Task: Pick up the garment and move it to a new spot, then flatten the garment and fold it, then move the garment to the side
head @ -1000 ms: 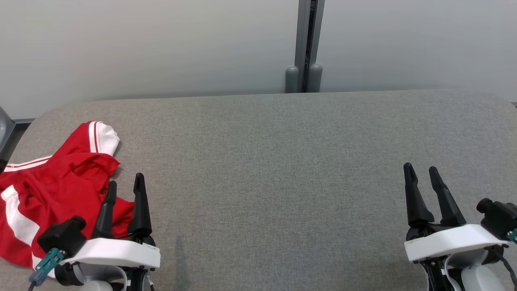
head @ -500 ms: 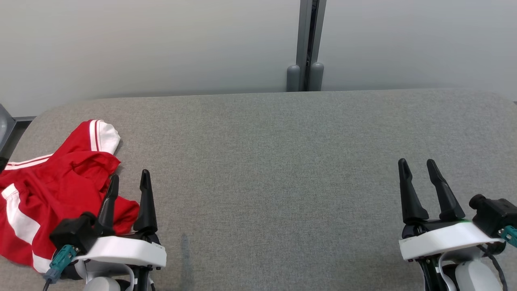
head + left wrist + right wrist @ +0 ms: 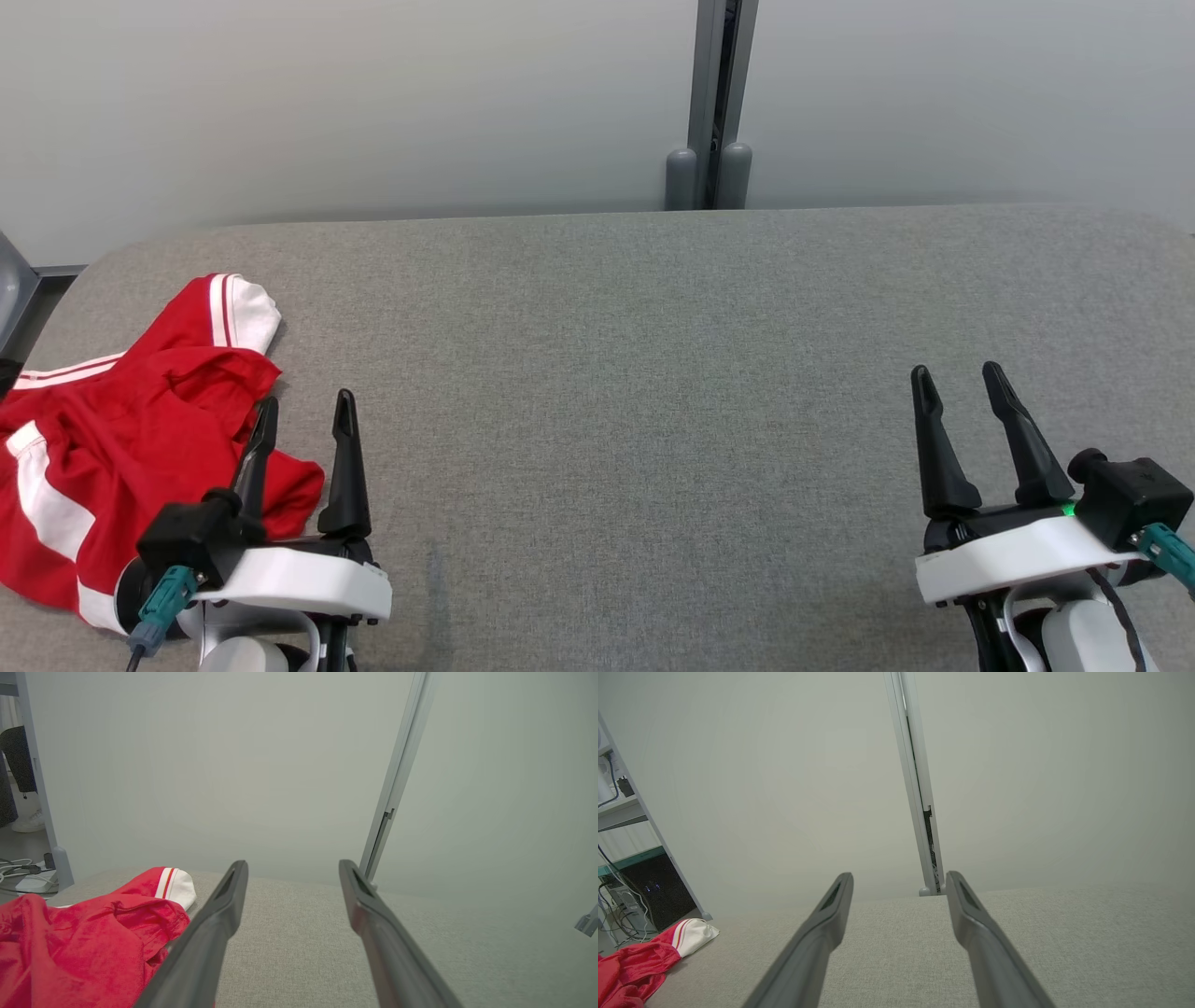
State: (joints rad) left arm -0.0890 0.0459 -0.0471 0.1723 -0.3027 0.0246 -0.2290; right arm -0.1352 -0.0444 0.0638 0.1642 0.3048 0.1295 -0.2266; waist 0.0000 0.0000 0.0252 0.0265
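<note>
Progress: nothing done yet, as I judge it | garment [image 3: 121,439] lies crumpled at the left end of the grey table [image 3: 653,373] | my left gripper [image 3: 306,401] just beside it, jaws spread, empty | my right gripper [image 3: 957,371] well apart, spread, empty | remaining: lift, move, flatten, fold, set aside

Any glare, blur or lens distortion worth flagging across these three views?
Head view: soft even light, no glare, crumpled red garment with white stripes sharp though cut by the left edge. Left wrist view: left gripper, dark fingers blurred near the lens; grey partition post slants across the frame. Right wrist view: right gripper likewise soft, pale wall hazy.
</note>
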